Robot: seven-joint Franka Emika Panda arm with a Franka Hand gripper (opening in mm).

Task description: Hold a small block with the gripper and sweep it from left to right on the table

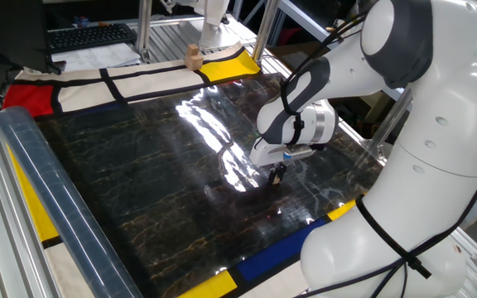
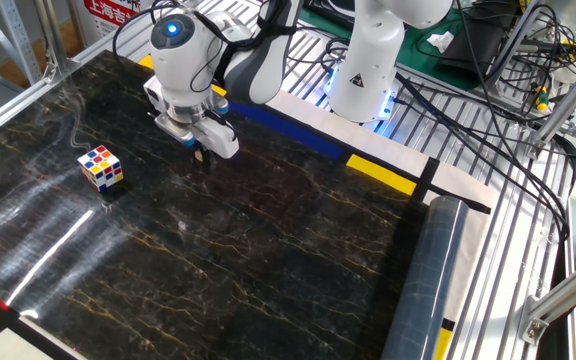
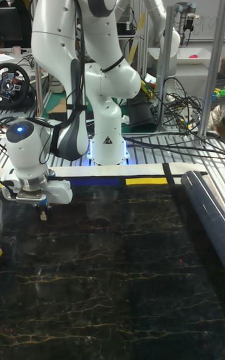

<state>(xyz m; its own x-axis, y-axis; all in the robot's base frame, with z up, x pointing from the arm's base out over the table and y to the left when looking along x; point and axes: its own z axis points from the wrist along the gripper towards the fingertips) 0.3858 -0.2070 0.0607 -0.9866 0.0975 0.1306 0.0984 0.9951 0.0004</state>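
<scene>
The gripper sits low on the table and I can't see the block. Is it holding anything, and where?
Yes: the gripper's fingertips are down at the table, with a small tan wooden block held between them.

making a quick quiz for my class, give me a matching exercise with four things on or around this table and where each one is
Things:
1. puzzle cube
2. gripper
3. larger tan wooden block
4. clear roll

Places:
A. on the white panel at the table's border
B. low over the black surface, fingers pointing down
C. along one edge of the table
D. alone on the black surface, apart from the gripper

Pairs: 1-D, 2-B, 3-A, 4-C
</scene>
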